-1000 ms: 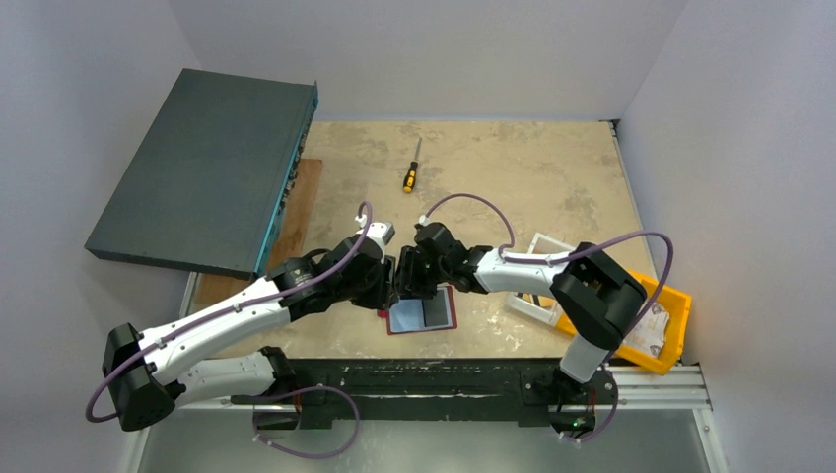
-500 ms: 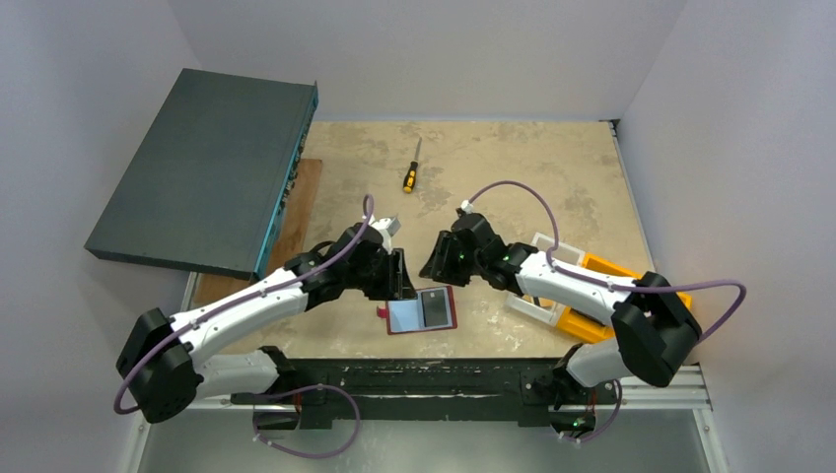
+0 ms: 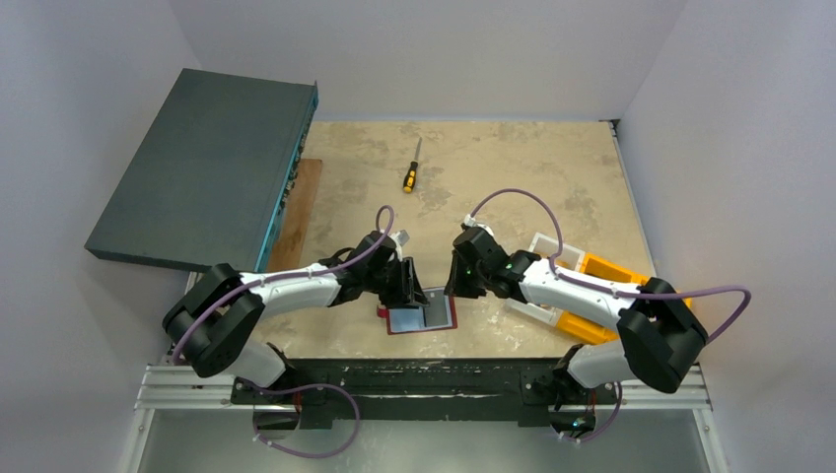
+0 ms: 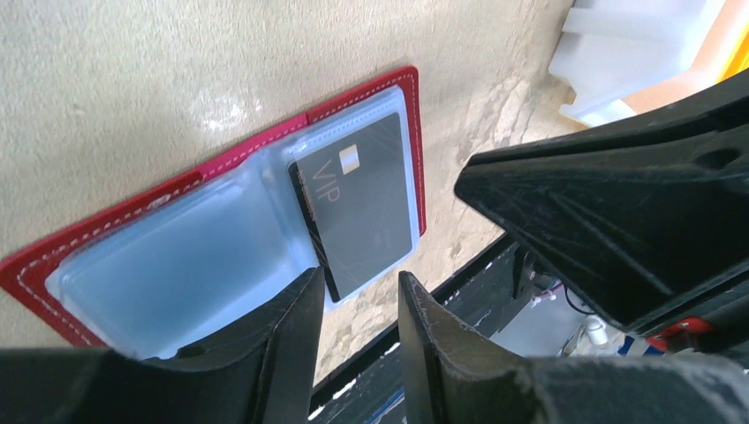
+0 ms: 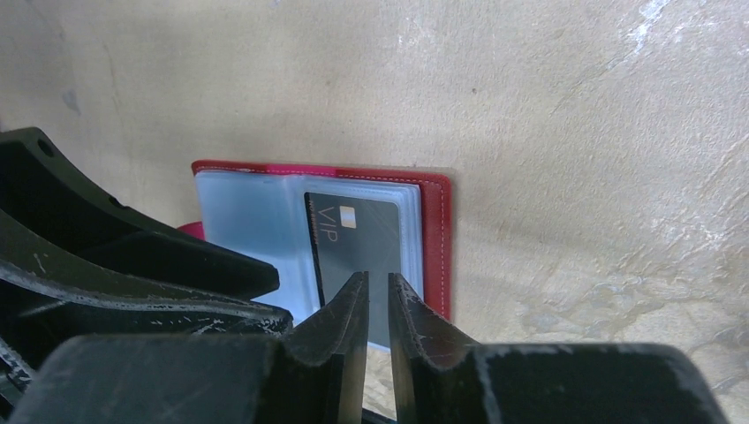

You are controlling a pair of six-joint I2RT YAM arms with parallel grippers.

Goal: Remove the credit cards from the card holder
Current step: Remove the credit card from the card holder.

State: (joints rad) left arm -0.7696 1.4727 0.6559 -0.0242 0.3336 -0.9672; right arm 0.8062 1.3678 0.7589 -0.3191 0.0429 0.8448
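Approach step: VIP card (image 5: 366, 238) sits inside card holder (image 5: 435, 238). Left fingers (image 4: 287, 353) spread, right fingers (image 5: 340, 331) nearly together, both empty. Next: pinch card's exposed edge.

Card (image 5: 358, 238) in holder (image 5: 435, 238) on table (image 5: 548, 115)

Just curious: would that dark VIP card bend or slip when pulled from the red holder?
Probably stiff: the card lies flat, edges straight. Likely slippery, since its face shows a sheen. The clear sleeve holding it looks soft and may drag.
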